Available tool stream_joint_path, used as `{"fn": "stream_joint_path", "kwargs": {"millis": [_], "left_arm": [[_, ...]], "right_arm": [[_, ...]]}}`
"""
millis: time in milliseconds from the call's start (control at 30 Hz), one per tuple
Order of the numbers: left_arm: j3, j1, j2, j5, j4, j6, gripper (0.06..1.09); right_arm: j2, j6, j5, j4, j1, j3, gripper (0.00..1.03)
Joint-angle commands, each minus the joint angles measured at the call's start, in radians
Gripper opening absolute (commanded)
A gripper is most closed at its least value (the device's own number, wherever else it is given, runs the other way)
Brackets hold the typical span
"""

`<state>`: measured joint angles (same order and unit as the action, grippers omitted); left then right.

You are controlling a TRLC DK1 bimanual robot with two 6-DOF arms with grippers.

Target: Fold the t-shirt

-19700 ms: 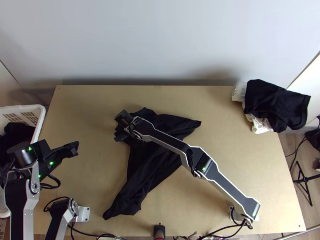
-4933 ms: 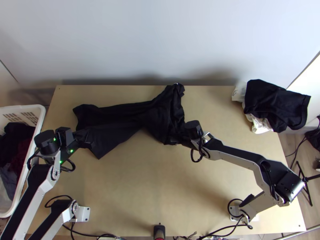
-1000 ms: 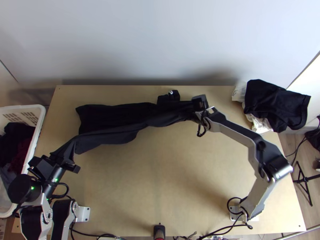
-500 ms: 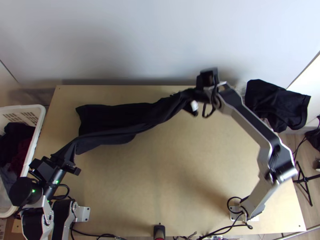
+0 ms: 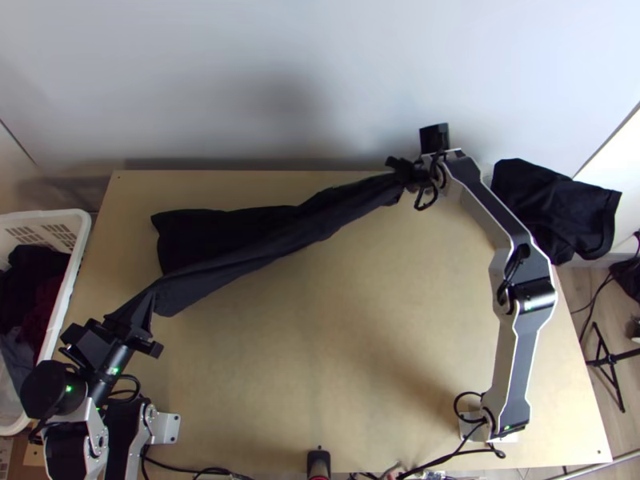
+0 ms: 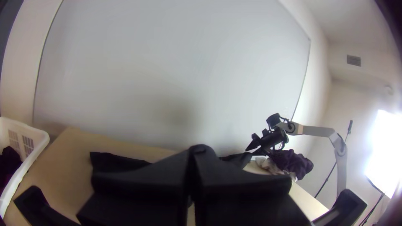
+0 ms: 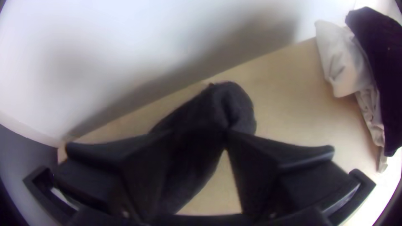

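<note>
With the basket (image 5: 86, 230) as my mark, my left pincer (image 5: 144, 310) is near its side, pressed closed on one end of the dark t-shirt (image 5: 276, 240). My right pincer (image 5: 403, 173) hangs well apart from the basket, raised near the desk's (image 5: 344, 352) far edge, its fingers drawn together on the shirt's other end, where the cloth bunches and bulges in a rounded lobe. The shirt's long axis runs slantwise between my two grips, pointing away from the basket and toward the far edge, and its upper side is drawn into a long, narrow strip. A wider, flatter part lies on the desk across from the basket's far end. On the side opposite the basket, a dark garment (image 5: 560, 210) rests over pale cloth (image 7: 341, 62) at the desk's edge.
</note>
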<state>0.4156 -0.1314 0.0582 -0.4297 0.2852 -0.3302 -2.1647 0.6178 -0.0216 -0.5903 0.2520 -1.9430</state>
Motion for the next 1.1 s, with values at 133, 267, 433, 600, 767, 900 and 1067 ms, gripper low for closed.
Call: {"fn": "stream_joint_path", "kwargs": {"millis": [133, 267, 433, 600, 767, 900, 1067], "left_arm": [[-0.006, 0.018, -0.014, 0.0, 0.011, 0.0, 0.09], [-0.011, 0.018, -0.02, 0.0, 0.017, 0.003, 0.09], [-0.014, 0.019, -0.018, -0.001, 0.003, -0.007, 0.09], [-0.009, 0.019, -0.017, 0.0, -0.003, -0.01, 0.09], [-0.003, 0.018, -0.02, 0.0, -0.003, -0.004, 0.09], [0.005, 0.012, -0.02, 0.0, -0.003, 0.005, 0.09], [0.006, 0.004, -0.024, 0.002, -0.001, 0.011, 0.09]], "right_arm": [[0.085, -0.064, -0.015, -0.183, 0.084, 0.11, 0.99], [0.249, -0.093, -0.014, -0.14, 0.145, 0.323, 0.99], [0.405, -0.115, -0.009, -0.052, 0.25, 0.601, 0.99], [0.433, -0.104, -0.009, 0.05, 0.331, 0.783, 0.99], [0.347, -0.096, -0.012, 0.153, 0.323, 0.799, 0.99], [0.264, -0.101, -0.014, 0.168, 0.276, 0.716, 0.98], [0.21, -0.101, -0.02, 0.168, 0.256, 0.628, 0.98]]}}
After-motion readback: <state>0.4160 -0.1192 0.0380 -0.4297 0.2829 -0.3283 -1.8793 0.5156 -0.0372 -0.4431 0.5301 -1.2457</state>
